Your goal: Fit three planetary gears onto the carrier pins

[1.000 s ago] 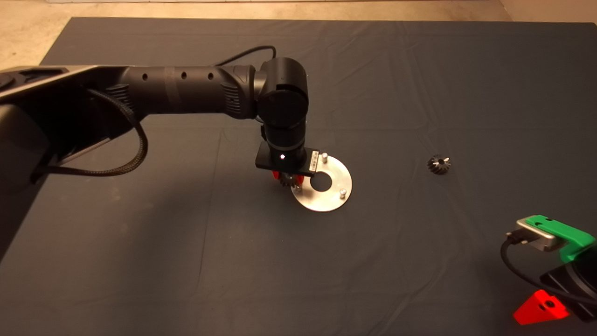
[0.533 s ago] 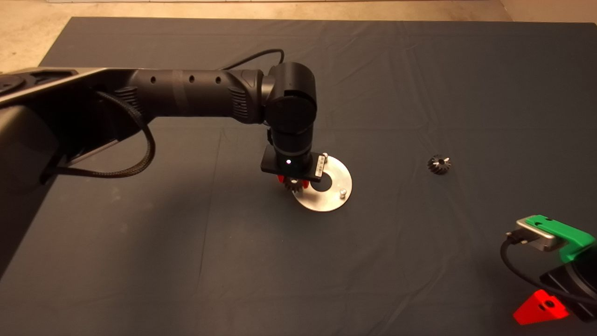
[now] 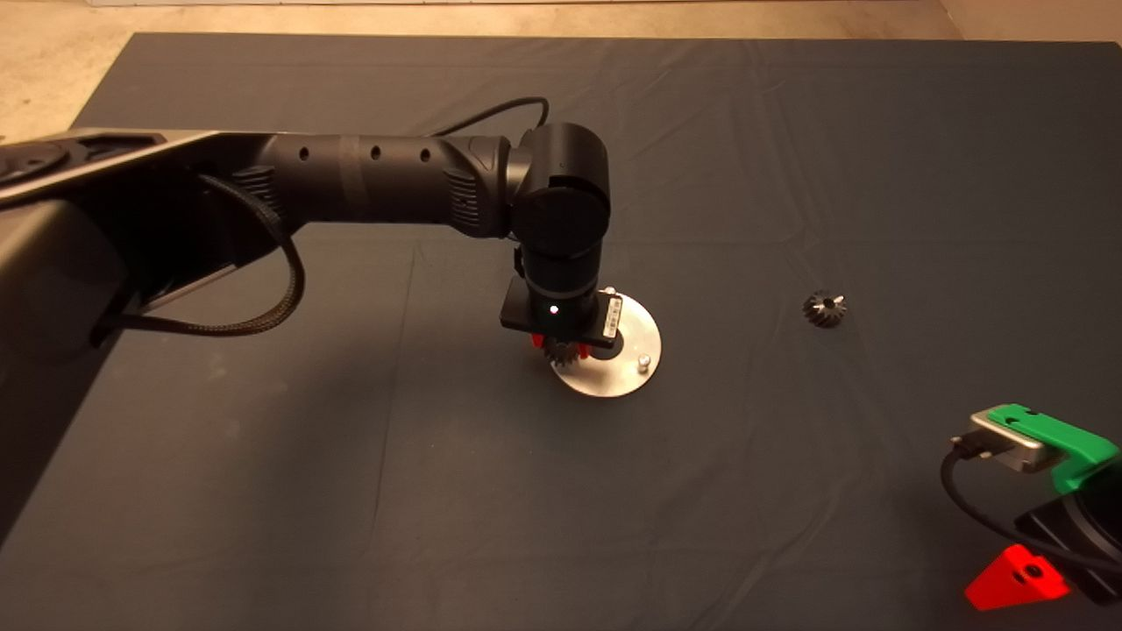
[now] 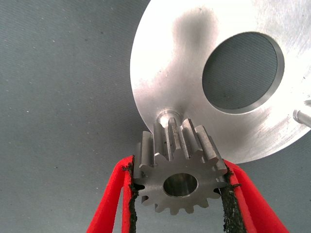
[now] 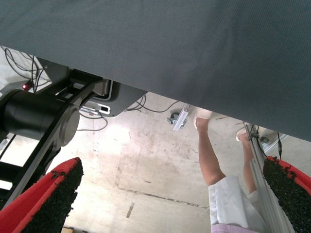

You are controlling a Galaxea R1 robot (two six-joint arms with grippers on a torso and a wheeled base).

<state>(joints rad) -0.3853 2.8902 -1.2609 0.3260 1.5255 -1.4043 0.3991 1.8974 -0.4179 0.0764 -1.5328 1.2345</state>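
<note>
- Left wrist view: your left hand (image 4: 180, 204) pinches a planetary gear (image 4: 181, 174), bore axis tilted toward the carrier pin (image 4: 167, 117) just beyond it on the disc (image 4: 165, 68)
- Right hand (image 3: 1026, 535) parked, fingers spread; a second gear (image 3: 824, 308) lies nearer it on the surface (image 3: 351, 491)

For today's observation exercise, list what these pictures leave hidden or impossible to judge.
- Head view: the left gripper and much of the disc sit under the wrist; only one pin shows clearly.
- Left wrist view: the held gear covers most of the near pin; whether they touch is unclear.
- A third gear: not in view.
</note>
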